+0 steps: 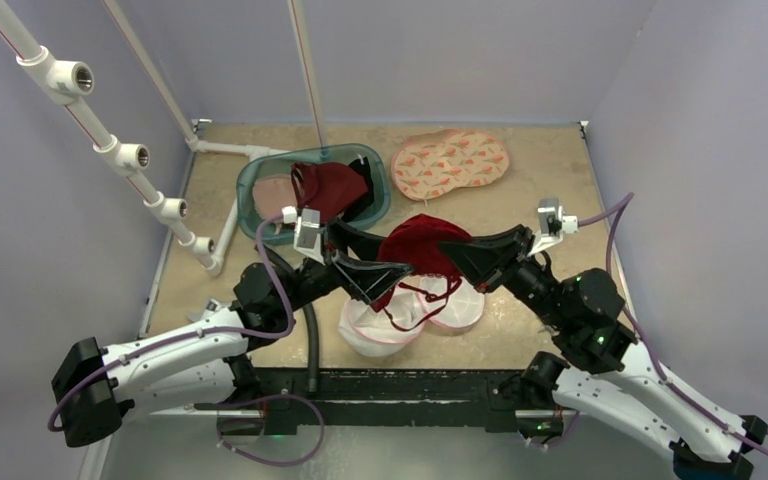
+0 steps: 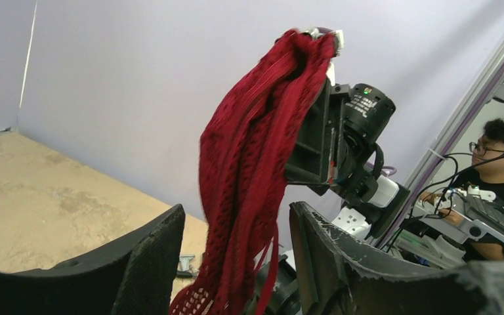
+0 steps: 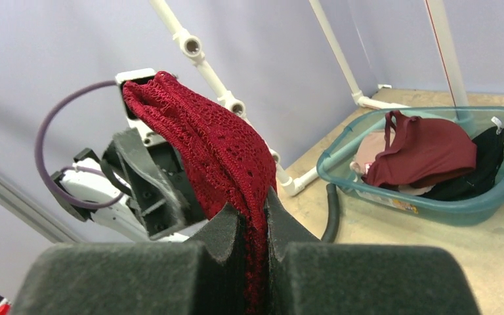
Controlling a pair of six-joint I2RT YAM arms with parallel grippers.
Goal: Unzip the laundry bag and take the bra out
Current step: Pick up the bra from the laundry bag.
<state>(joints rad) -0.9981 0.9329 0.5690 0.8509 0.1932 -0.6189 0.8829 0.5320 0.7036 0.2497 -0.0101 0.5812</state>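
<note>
The right gripper (image 3: 252,216) is nearest in its own wrist view. Its 2 jaws are pressed together on a fold of the red lace bra (image 3: 216,144), with no gap visible between them, so the hold looks firm.

The bra hangs above the laundry bag (image 1: 380,335), which lies on the table (image 1: 540,330) as a white mesh shape with pink trim. The thin straps hang down toward the bag. They do not touch it and are not caught in its opening.

The left gripper (image 2: 235,216) is on the other side of the bag from the right one. Its jaws stand apart, 1 on each side of the hanging lace, and they hold nothing. The lace seems to pass between them without contact.

I judge that the bra is free, and the step in hand is to pass it to the left gripper.

To do this well:
- Keep the right jaws closed and hold still until the left jaws have closed on the bra.
- Close the left jaws on the bra to take it over from the right gripper.
- Move slowly, because lace can catch on the grippers.

The teal basket (image 1: 245,190) behind the bag already holds other garments.
</note>
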